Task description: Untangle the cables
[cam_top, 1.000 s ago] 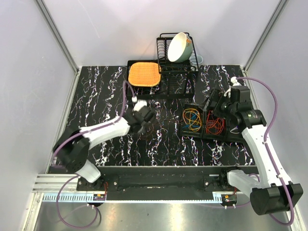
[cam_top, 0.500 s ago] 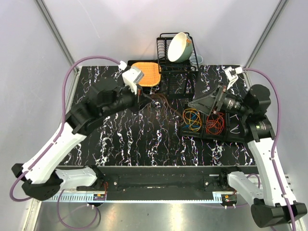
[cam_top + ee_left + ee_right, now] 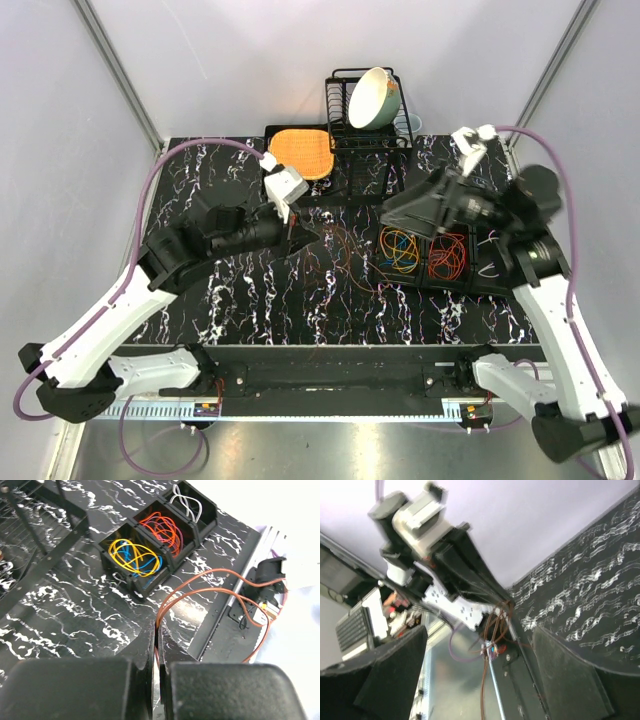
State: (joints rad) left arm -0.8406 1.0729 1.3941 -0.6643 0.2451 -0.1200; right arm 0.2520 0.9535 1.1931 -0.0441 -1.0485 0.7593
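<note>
- Left gripper [image 3: 308, 232]: near table centre; fingers pressed together, pinching brown cable [image 3: 159, 619].
- Brown cable: two strands loop out from pinch toward 5 o'clock, over table [image 3: 250, 290] and onto near-edge rail.
- Right gripper [image 3: 395, 213]: 3 o'clock of left gripper, beside organizer; fingers spread wide, nothing between.
- Three-bay organizer [image 3: 424, 232]: table 3 o'clock. Bays hold yellow-blue cables [image 3: 135, 560], orange-red cables [image 3: 162, 527], white cables [image 3: 185, 502].
- Dish rack [image 3: 345, 130] with bowl [image 3: 372, 97]: 12 o'clock.
</note>
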